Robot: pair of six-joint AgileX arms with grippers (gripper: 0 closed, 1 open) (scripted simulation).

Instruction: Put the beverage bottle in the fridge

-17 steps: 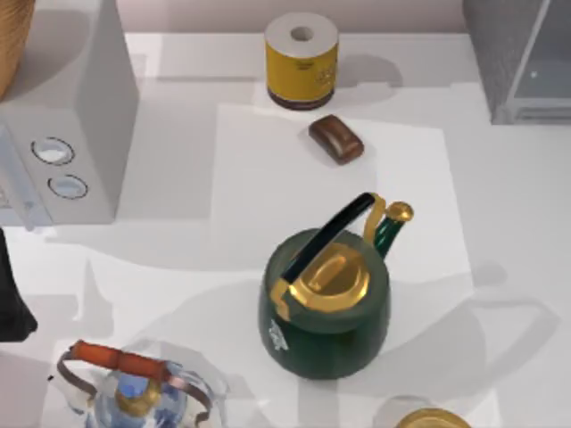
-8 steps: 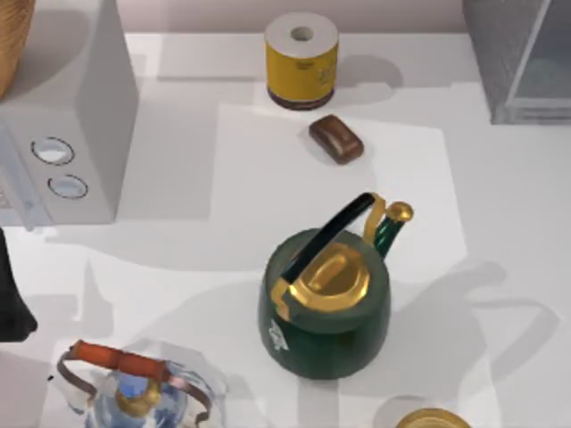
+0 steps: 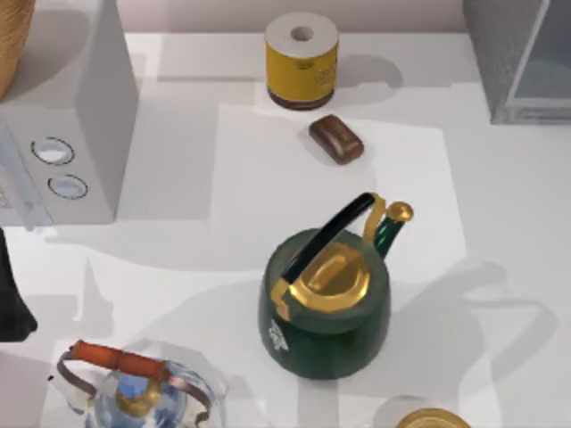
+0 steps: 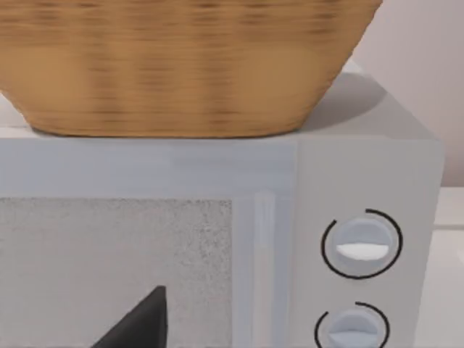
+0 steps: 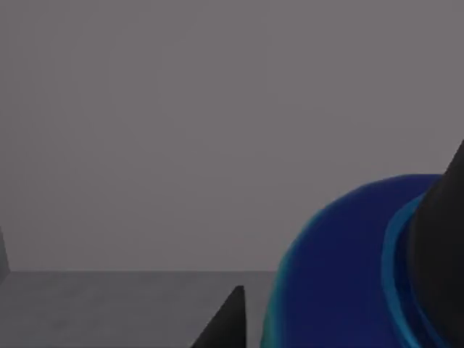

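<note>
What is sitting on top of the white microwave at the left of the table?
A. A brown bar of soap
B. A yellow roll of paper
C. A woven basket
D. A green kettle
C: the left wrist view shows a woven basket resting on the microwave, above its two round dials; the green kettle stands apart on the table.

Pretty bright, even light on the white worktop (image 3: 500,196), with soft grey shadows pooling around the green kettle (image 3: 326,308). The wicker basket (image 4: 181,65) looks blurry up close, and the right wrist view is dim and grey.
</note>
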